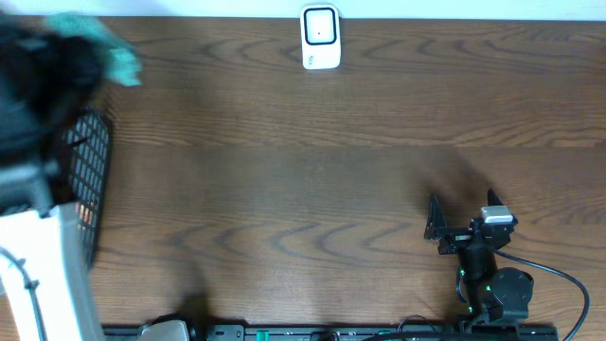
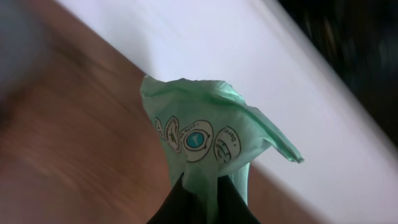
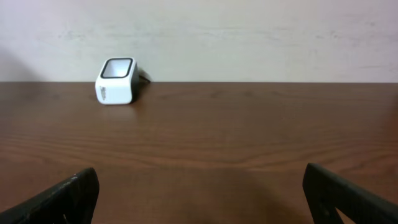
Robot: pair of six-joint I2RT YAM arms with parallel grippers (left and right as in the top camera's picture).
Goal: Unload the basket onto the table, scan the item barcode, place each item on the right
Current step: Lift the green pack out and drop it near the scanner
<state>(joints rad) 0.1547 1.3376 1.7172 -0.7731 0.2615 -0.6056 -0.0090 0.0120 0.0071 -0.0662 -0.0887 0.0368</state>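
Note:
The item is a pale green plastic packet [image 2: 208, 134] with round printed marks; no barcode shows on it. My left gripper [image 2: 202, 194] is shut on the packet's lower edge and holds it up in the air. From overhead the packet [image 1: 120, 62] is a blurred green patch at the far left back, beside the blurred left gripper [image 1: 98, 49]. The white scanner [image 1: 320, 38] stands at the back middle of the table, and the right wrist view has the scanner [image 3: 117, 80] far ahead on the left. My right gripper [image 1: 463, 212] rests open at the front right, nothing between its fingers [image 3: 68, 196].
A black mesh basket [image 1: 91, 175] sits at the table's left edge under the left arm. A white wall [image 3: 249, 37] runs behind the table's back edge. The right arm's base and cable [image 1: 559, 279] lie at the front right corner.

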